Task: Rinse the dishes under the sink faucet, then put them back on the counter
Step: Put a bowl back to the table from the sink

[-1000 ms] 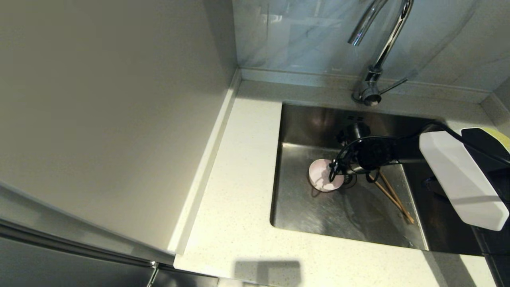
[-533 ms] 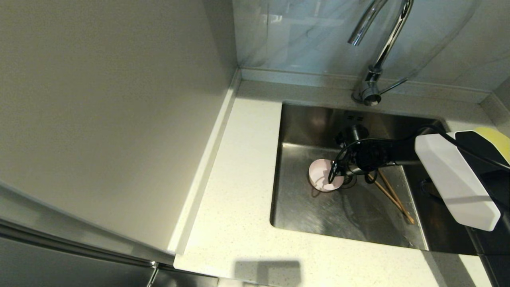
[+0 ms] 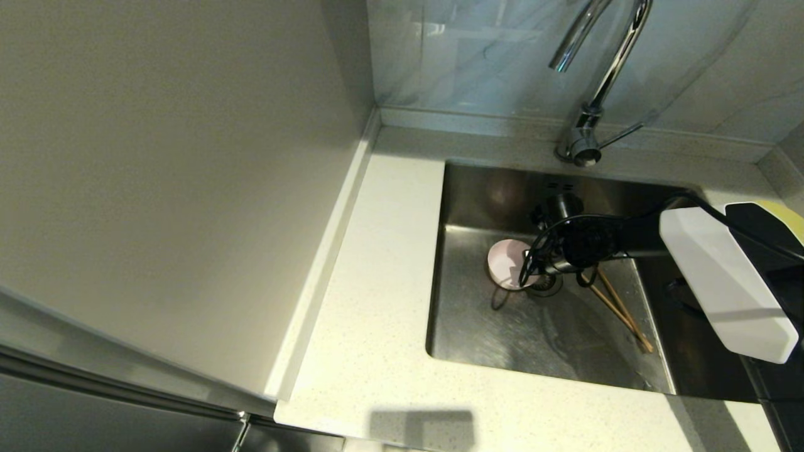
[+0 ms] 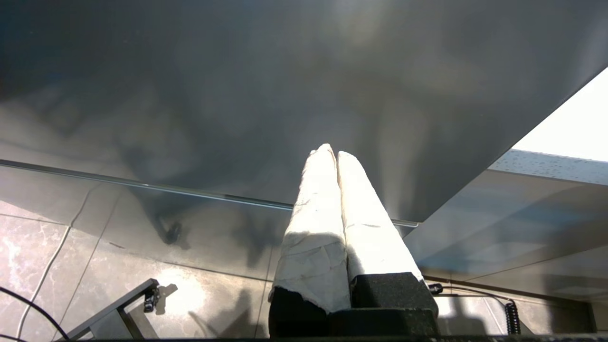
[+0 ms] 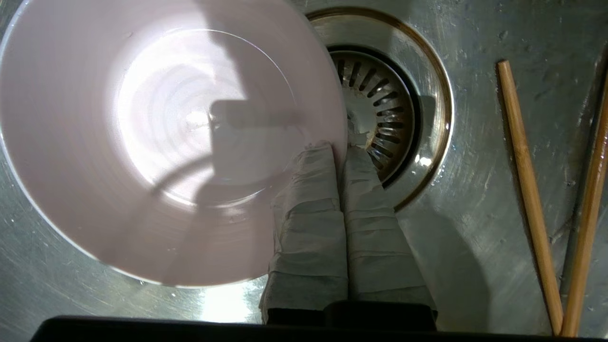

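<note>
In the sink [image 3: 502, 342], my right gripper [image 3: 525, 275] [image 5: 343, 148] is shut on the rim of the pale-pink bowl [image 3: 504, 260] [image 5: 161, 142]. One taped finger is inside the rim and the other outside. The bowl rests on the basin floor beside the round drain [image 5: 384, 95], with its shadow below it. The two brown chopsticks [image 3: 619, 307] [image 5: 527, 190] lie on the basin floor to the right of the drain. The chrome faucet [image 3: 603, 69] arches above the sink's back edge. My left gripper [image 4: 332, 151] is shut and empty, parked low in front of a dark cabinet front.
The speckled counter [image 3: 377, 282] runs left of and in front of the sink, with a pale wall panel [image 3: 176, 188] rising on its left. The right arm's white cover [image 3: 722, 282] overhangs the sink's right side. A pale-yellow edge [image 3: 785, 212] shows behind it.
The right gripper has shut on the pink bowl's rim. The bowl has shifted a little toward the back of the sink. The chopsticks have not moved.
</note>
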Motion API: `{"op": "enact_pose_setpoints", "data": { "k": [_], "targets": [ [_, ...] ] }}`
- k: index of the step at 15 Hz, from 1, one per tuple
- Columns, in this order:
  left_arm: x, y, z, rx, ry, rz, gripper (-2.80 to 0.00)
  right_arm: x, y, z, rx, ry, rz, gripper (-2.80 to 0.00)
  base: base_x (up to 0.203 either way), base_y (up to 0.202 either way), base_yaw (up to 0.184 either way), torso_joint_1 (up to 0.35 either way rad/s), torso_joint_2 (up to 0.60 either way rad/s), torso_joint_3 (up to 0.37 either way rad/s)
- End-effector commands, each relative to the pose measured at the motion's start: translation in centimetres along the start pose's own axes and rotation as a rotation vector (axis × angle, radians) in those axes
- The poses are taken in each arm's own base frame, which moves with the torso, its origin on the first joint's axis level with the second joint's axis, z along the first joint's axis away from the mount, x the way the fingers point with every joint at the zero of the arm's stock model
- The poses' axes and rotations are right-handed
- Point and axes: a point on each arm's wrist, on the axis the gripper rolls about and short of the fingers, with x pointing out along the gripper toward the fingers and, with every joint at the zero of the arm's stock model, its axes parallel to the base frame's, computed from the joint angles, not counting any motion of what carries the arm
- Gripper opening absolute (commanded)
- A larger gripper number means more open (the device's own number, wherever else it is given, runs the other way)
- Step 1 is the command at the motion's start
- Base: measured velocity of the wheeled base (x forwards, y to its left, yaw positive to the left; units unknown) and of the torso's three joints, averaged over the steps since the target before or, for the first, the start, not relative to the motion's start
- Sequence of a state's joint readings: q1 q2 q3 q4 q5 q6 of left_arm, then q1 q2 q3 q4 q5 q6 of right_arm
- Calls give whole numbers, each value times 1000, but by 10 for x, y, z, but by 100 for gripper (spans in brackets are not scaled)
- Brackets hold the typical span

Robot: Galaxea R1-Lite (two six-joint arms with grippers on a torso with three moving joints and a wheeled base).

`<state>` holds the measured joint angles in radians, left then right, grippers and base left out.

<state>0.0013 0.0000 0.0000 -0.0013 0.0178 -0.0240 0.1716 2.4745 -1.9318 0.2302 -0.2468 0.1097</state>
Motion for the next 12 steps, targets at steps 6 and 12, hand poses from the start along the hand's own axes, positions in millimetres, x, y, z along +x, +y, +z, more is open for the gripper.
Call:
{"op": "enact_pose_setpoints", "data": {
  "k": [6,12],
  "targets": [
    [0,0,0,-1,-3,1,-280,-24,-36,20,50,-48,-52,-280,0,0,0,0,0,0],
    [0,0,0,-1,-3,1,-280,-51,-61,30,59,-77,-83,-280,0,0,0,0,0,0]
  ]
}}
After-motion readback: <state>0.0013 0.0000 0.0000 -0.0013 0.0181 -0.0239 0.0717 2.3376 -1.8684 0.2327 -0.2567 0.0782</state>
